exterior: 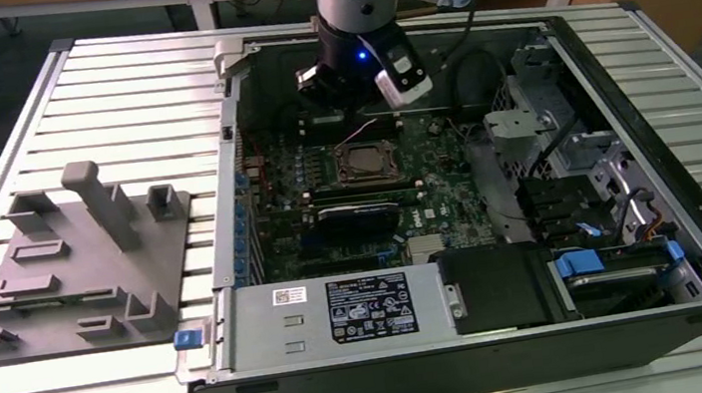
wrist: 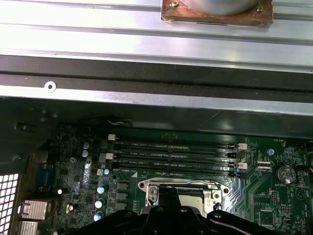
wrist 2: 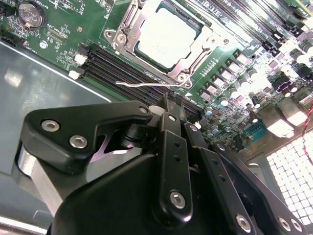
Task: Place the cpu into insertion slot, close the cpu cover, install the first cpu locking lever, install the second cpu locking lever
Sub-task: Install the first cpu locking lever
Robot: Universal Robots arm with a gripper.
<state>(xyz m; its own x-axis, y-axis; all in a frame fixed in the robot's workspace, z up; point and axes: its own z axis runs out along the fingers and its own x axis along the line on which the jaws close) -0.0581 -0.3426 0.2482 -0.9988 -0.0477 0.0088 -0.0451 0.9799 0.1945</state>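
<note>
Already the cpu (wrist 2: 166,30) lies flat in the slot (exterior: 365,162), its pale metal top showing through the cut-out of the cover (wrist 2: 151,66), which lies down over it as a silver frame. The slot is a recess in the green board (exterior: 440,173) inside the open case (exterior: 480,372), nearer the board's edge under the arm than the edge by the labelled grey box (exterior: 365,307). In the second wrist view the gripper (wrist 2: 173,104) hangs over the black memory slots (wrist 2: 122,68) along one side of the socket. Its black fingers (wrist 2: 171,147) are drawn in close at the tips, with nothing between them. A thin silver lever (wrist 2: 146,84) stands raised from the socket's corner, out over the memory slots just beside those tips; whether they touch it I cannot tell, but the lever is not latched. In the first wrist view the gripper's tip covers part of the socket's near rim, and the memory slots lie between the socket and the case wall. In the exterior view the case lies on its side on a slatted table (exterior: 108,76), with a grey fixture (exterior: 79,270) close beside it near the table's edge on the exterior view's left.
</note>
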